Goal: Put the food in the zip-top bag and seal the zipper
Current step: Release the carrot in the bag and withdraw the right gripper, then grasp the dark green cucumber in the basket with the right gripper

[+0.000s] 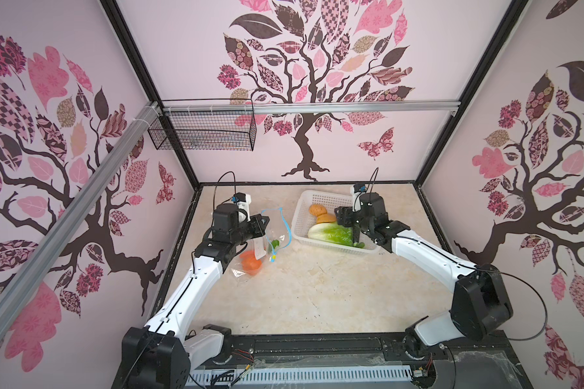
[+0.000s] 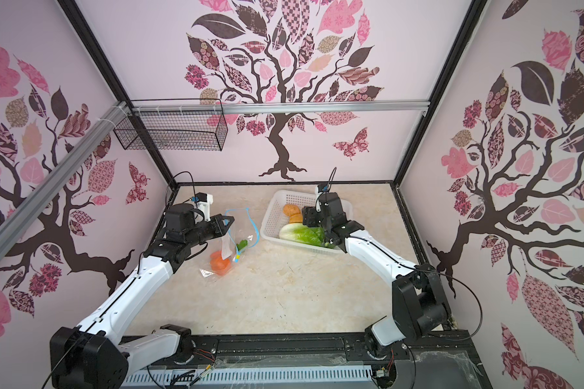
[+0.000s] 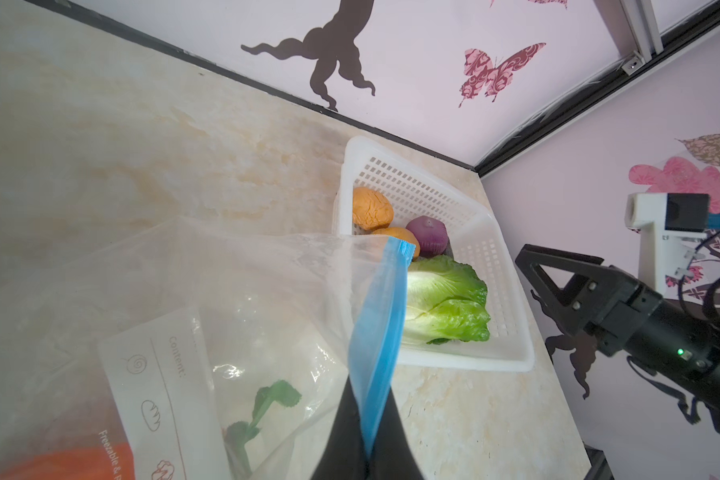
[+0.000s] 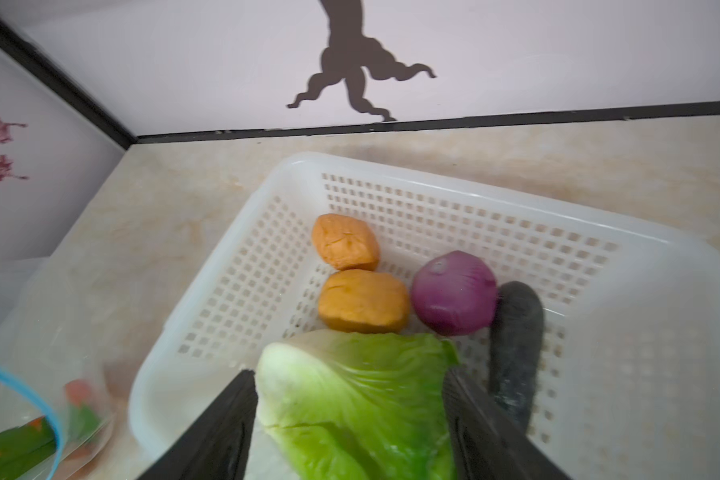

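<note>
Inside the white perforated basket [image 4: 391,164], the green leafy cabbage [image 4: 362,415] is below the parted right gripper [image 4: 348,376], while the blue zipper [image 3: 381,324] of the clear crinkly bag [image 3: 267,291] is clamped open by the left gripper [image 3: 370,415].

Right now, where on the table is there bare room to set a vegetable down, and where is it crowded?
Free: the table stretch between bag, basket and the near edge; a smaller patch behind the bag. Crowded: the basket, where the right fingers hover above the cabbage.
</note>
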{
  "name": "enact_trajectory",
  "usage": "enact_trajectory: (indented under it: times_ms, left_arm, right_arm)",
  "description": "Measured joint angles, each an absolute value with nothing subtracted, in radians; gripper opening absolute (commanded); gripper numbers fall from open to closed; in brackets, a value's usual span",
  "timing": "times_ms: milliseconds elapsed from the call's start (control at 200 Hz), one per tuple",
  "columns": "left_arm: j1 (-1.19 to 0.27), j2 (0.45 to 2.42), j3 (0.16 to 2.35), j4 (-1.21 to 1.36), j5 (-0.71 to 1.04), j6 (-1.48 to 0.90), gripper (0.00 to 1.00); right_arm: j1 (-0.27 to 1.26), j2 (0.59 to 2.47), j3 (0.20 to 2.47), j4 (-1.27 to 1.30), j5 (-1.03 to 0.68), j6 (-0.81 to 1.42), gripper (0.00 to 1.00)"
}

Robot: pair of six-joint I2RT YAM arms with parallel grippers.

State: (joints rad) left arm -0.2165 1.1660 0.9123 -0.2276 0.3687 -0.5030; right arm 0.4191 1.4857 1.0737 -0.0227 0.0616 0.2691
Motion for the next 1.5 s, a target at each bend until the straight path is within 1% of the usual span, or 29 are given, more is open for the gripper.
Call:
enact_trajectory:
  times_ms: [115,250,500,800,965,1300,1500]
  left_arm:
    - [-0.216,1.193,0.912,-0.225,0.41,-0.503,0.0]
    - [-0.216,1.226,0.912,-0.226,0.448,-0.504,0.0]
    - [-0.223,1.239,0.913,-0.226,0.48,-0.504,0.0]
    - [-0.229,1.239,0.913,-0.23,0.479,-0.5,0.0]
    - [-0.23,1.238,0.913,-0.231,0.477,-0.5,0.0]
    - [-0.23,1.237,0.913,-0.233,0.476,-0.5,0.0]
    - [-0.23,1.237,0.913,-0.233,0.475,-0.5,0.0]
  right_arm:
    - [0.364,1.486,1.074,-0.047,0.099,0.26,0.75]
    - [0.325,1.505,1.092,-0.096,0.104,0.253,0.75]
    - [0.299,1.67,1.172,-0.14,0.088,0.25,0.7]
    - [0.278,1.841,1.213,-0.161,0.098,0.269,0.63]
    - [0.257,1.879,1.213,-0.158,0.109,0.283,0.59]
    - [0.252,1.936,1.245,-0.152,0.121,0.291,0.54]
    - [0.247,1.972,1.252,-0.152,0.131,0.29,0.54]
